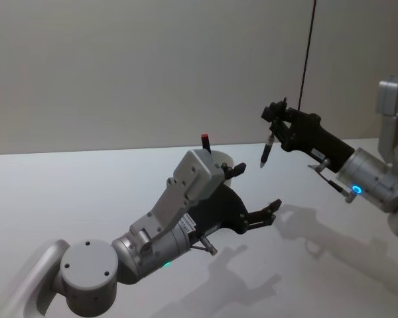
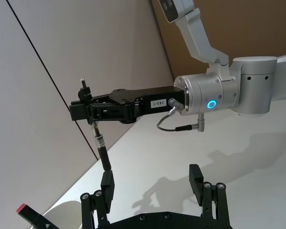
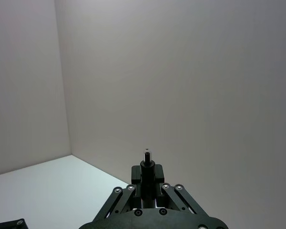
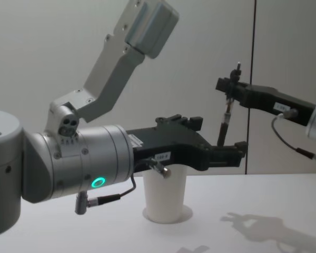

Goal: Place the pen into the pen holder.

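My right gripper [image 1: 276, 122] was clamped on the pen [image 1: 268, 150], high above the table [image 1: 66, 192]. The pen hung tip down, near vertical, up and to the right of the pen holder [image 4: 165, 195], clear of its rim. The pen holder stood upright on the table, mostly hidden behind my left gripper [image 1: 255, 195] in the head view. My left gripper hovered just above the pen holder's rim, fingers [image 2: 107, 183] spread wide, holding nothing. A red-capped marker [image 1: 205, 140] stuck up from the pen holder.
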Robot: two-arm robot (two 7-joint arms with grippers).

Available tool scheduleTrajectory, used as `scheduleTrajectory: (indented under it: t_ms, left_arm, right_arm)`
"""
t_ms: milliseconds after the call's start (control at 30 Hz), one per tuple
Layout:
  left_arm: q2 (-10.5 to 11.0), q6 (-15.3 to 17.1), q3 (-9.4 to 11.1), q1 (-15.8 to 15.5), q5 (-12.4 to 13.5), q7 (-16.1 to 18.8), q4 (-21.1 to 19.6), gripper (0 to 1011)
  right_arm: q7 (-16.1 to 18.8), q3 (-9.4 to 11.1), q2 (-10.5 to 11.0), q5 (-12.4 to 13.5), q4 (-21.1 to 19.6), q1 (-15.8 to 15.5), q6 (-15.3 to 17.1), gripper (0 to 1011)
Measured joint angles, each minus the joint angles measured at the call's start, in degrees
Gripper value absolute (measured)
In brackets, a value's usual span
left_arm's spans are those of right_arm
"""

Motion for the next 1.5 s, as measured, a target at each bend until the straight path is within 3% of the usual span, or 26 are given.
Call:
scheduleTrajectory:
  t_ms: [400,833,1500]
  left_arm:
    - [0.0,0.0,0.0,0.0,0.0,0.0,0.0,1000]
    - [0.0,0.0,0.0,0.0,0.0,0.0,0.0,1000]
    - [0.0,0.0,0.0,0.0,0.0,0.0,0.0,1000]
  right_arm:
    - [0.7,-1.3,-1.67,-0.23,5.6,3.02,-3.4,147]
    - [2.74,-2.08,-3.67,1.5,12.67,6.7,-7.69,148]
    - [7.48,-2.76,-7.4,4.04,27.32,14.39,-13.34,147]
